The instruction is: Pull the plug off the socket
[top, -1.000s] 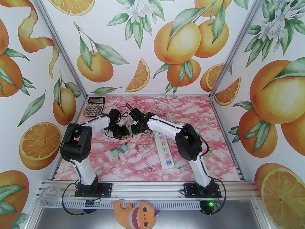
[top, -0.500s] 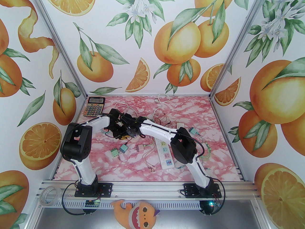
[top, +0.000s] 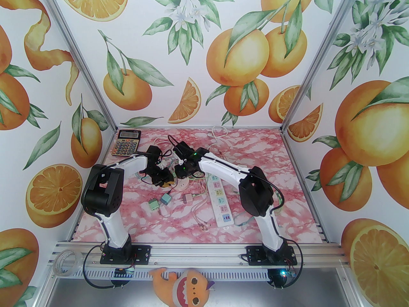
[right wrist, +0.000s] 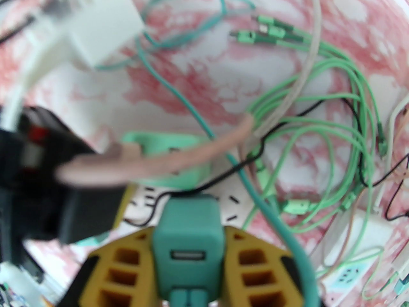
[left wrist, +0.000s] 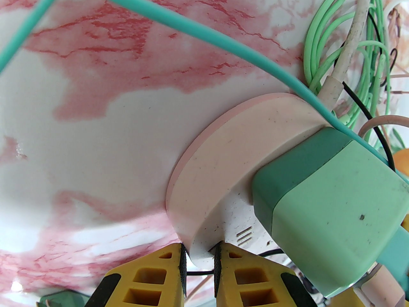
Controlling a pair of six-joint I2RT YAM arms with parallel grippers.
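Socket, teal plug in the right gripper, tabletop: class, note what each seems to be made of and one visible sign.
Socket: hard moulded plastic, matt pale pink, with a crisp rim and cut slots.
Teal plug: matt plastic too, with rounded moulded corners and a USB port.
Tabletop: likely a printed marble-look sheet, faintly glossy; real stone can't be excluded.

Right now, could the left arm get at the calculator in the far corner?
Probably not yet: the left gripper is shut on the round socket's rim. Once it lets go, the calculator lies near its forearm, with nothing blocking that I can see.
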